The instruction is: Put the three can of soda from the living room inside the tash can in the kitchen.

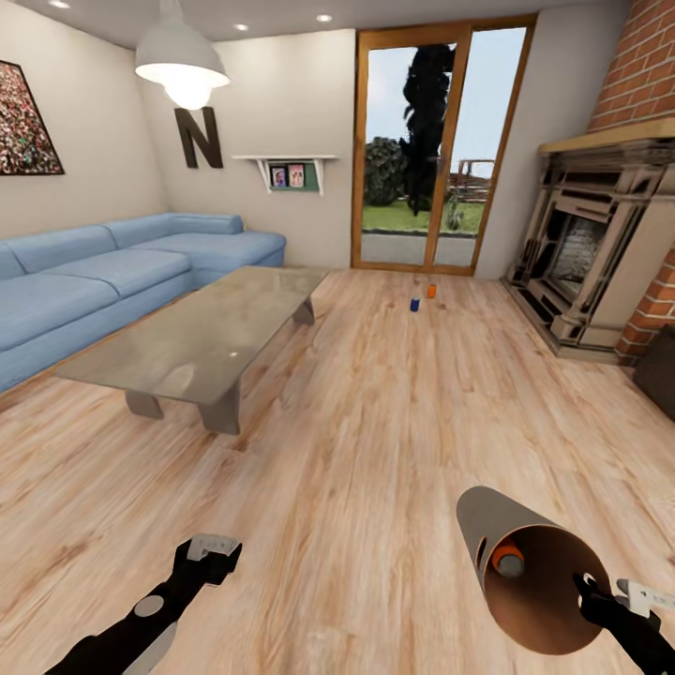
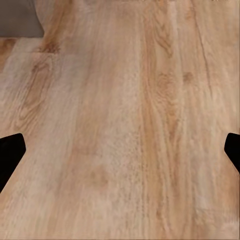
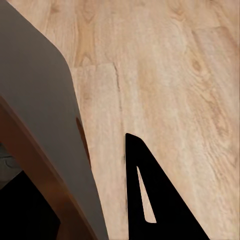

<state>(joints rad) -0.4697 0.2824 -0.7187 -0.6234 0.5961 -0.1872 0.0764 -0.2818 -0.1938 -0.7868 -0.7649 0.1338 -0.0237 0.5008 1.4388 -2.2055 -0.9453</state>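
The grey trash can (image 1: 525, 572) hangs tilted over the floor at lower right, its brown inside facing me. One orange soda can (image 1: 506, 559) lies inside it. My right gripper (image 1: 594, 594) is shut on the bin's rim; in the right wrist view the bin wall (image 3: 45, 115) runs between the dark fingers (image 3: 150, 200). A dark blue can (image 1: 414, 304) and a second orange can (image 1: 431, 291) stand on the wood floor far ahead, near the glass door. My left gripper (image 1: 214, 555) hovers low at the left, open, with bare floor between its fingertips (image 2: 10, 155).
A glass coffee table (image 1: 202, 333) stands left of centre, with the blue corner sofa (image 1: 103, 272) behind it. The brick fireplace (image 1: 600, 253) fills the right side, and a dark object (image 1: 658, 370) sits beside it. Wood floor (image 1: 375, 422) stretches toward the cans.
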